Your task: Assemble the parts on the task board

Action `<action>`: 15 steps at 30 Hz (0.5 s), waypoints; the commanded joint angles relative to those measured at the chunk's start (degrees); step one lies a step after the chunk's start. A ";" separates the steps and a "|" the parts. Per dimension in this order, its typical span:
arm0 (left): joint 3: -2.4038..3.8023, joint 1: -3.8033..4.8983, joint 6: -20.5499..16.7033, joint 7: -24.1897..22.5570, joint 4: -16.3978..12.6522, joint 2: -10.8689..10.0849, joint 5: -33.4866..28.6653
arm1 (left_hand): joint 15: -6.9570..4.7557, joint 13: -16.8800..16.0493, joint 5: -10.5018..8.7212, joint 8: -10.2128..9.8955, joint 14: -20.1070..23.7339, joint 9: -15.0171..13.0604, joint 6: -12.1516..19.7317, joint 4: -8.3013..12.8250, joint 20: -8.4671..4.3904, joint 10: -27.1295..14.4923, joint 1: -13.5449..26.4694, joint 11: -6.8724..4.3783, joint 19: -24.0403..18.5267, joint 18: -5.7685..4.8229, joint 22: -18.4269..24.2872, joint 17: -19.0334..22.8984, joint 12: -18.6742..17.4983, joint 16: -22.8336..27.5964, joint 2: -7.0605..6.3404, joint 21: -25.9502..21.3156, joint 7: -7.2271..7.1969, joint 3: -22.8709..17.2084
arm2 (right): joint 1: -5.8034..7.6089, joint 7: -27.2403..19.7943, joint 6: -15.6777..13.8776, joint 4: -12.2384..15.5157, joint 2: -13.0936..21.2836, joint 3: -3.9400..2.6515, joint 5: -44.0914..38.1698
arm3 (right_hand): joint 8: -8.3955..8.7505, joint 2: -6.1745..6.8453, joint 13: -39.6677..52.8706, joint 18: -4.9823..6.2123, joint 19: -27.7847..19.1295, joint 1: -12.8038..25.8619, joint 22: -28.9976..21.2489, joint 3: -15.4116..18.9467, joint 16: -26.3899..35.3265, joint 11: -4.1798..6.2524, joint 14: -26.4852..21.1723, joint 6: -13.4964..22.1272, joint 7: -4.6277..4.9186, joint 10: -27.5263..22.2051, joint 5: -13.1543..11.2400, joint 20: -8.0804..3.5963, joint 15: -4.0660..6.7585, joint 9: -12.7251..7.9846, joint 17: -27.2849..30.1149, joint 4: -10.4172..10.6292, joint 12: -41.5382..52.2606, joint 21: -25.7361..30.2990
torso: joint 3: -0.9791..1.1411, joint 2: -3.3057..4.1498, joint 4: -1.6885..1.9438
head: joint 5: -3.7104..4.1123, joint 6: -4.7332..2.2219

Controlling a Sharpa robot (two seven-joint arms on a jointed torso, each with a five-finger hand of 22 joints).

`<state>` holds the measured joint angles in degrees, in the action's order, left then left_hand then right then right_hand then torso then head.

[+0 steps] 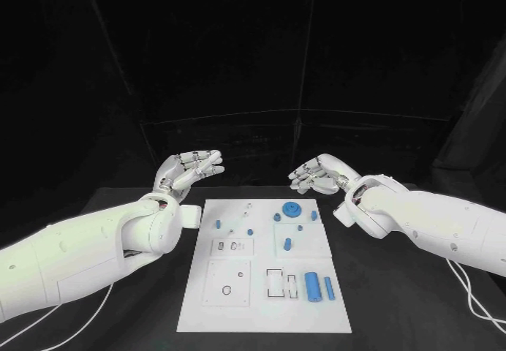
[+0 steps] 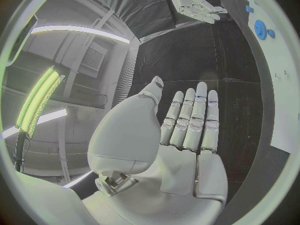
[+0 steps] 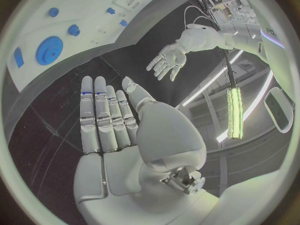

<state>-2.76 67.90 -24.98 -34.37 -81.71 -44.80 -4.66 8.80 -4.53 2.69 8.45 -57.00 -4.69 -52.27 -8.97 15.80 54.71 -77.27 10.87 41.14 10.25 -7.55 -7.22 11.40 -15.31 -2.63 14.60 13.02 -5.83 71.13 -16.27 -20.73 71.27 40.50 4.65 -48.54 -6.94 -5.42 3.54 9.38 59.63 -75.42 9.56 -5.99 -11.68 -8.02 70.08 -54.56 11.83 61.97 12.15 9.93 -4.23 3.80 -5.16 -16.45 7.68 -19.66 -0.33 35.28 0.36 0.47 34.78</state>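
Both hands hang above the far end of the tabletop (image 1: 126,197), held clear of the work. The left hand (image 1: 190,170) is wide, its fingers stretched out side by side with nothing in them. The right hand (image 1: 319,174) is also empty, palm bare, its fingers lying straight and apart from the thumb. Both hands are on the move: with both palms raised and off to the sides, the board (image 1: 269,307) lies uncovered between and nearer than the hands.

The board lies flat, just nearer than both hands. A round blue gear (image 1: 291,210) sits close below the right hand, with smaller blue pieces (image 1: 286,240) beside it. A blue cylinder (image 1: 313,284) and a thin blue bar (image 1: 329,288) lie at the board's near end, well away from either hand. Judging by the loose pieces and open slots, assembly has hardly begun; the gear seems the easiest reach for the right hand.
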 commanded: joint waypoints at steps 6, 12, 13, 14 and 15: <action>0.07 0.52 3.11 -0.05 -4.38 -3.15 7.39 | -2.12 0.09 0.07 -0.13 -6.10 0.67 -4.05 2.39 -2.06 5.67 0.34 -1.74 6.44 0.33 -0.36 -1.44 0.20 -0.95 1.08 1.88 -0.67 2.01 | 2.17 9.92 2.85 1.65 -0.69 -0.11 -25.84 | 1.64 3.69 0.20 0.87 10.70 1.69 8.56 -3.11 -13.02 3.81 16.43 -6.25 -2.70 9.23 0.50 -5.29 5.25 -0.03 -8.82 -0.07 -2.34 -15.91 | -0.52 3.15 0.84 | 0.44 -1.03; 0.08 0.64 3.72 0.57 -8.17 -5.21 8.66 | -2.83 0.41 0.07 -0.99 -8.89 0.89 -4.76 3.28 -2.80 6.46 0.51 -2.08 8.83 0.37 -0.31 -2.70 -0.85 -1.56 1.61 2.26 -0.87 2.87 | 2.87 14.33 4.79 2.51 -1.40 -0.14 -35.71 | 2.63 4.77 0.18 0.93 10.13 2.94 11.07 -4.83 -19.37 3.60 15.88 -6.96 -2.96 8.96 0.45 -5.44 5.14 0.00 -13.09 0.10 -3.97 -19.88 | -0.83 4.79 1.36 | 0.92 -1.65; 0.08 0.65 3.82 0.64 -8.85 -5.51 8.75 | -2.83 0.43 0.06 -1.05 -8.89 0.90 -4.76 3.31 -2.82 6.45 0.55 -2.06 8.88 0.37 -0.29 -2.73 -0.92 -1.52 1.62 2.24 -0.85 2.93 | 2.93 14.83 5.05 2.56 -1.54 -0.14 -37.06 | 2.79 4.91 0.17 0.94 10.12 3.07 11.40 -5.10 -20.01 3.55 15.94 -6.91 -2.94 8.56 0.45 -5.41 5.11 -0.01 -13.55 0.13 -4.06 -20.42 | -0.87 4.96 1.45 | 0.97 -1.66; 0.08 0.66 3.90 0.70 -9.48 -5.77 8.82 | -2.82 0.45 0.06 -1.11 -8.85 0.90 -4.75 3.34 -2.83 6.43 0.58 -2.05 8.91 0.35 -0.27 -2.76 -1.00 -1.45 1.63 2.20 -0.84 2.98 | 2.98 15.29 5.32 2.58 -1.68 -0.15 -38.29 | 2.95 5.09 0.20 0.97 10.13 3.25 11.85 -5.45 -20.87 3.56 15.94 -6.88 -2.93 8.35 0.42 -5.39 5.12 0.00 -14.17 0.16 -4.02 -21.16 | -0.92 5.20 1.56 | 1.04 -1.75; 0.09 0.66 3.95 0.74 -9.93 -5.95 8.87 | -2.81 0.46 0.06 -1.14 -8.82 0.91 -4.75 3.36 -2.83 6.42 0.60 -2.04 8.92 0.35 -0.25 -2.78 -1.04 -1.41 1.64 2.18 -0.83 3.02 | 3.01 15.62 5.54 2.60 -1.79 -0.15 -39.17 | 3.03 5.20 0.23 0.99 10.10 3.36 12.19 -5.73 -21.49 3.59 15.87 -6.88 -2.96 8.29 0.40 -5.38 5.12 0.01 -14.63 0.17 -3.98 -21.70 | -0.97 5.36 1.63 | 1.07 -1.74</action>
<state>-2.73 68.44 -22.58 -33.82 -91.04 -50.63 2.03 6.04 -4.16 2.69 7.61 -65.66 -3.86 -56.73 -5.83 12.90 60.72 -76.69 8.79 49.70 10.25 -7.87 -9.93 10.63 -16.64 -1.45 16.65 12.16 -3.02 73.96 -4.60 -17.46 73.71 38.80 4.57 -78.97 -4.15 -0.67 3.72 9.37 69.53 -72.13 21.37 -11.45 -32.43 -4.50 83.96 -61.21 8.85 70.33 12.38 4.49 0.62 3.79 -19.26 -16.32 3.87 -40.74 -1.09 39.64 1.61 1.41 33.14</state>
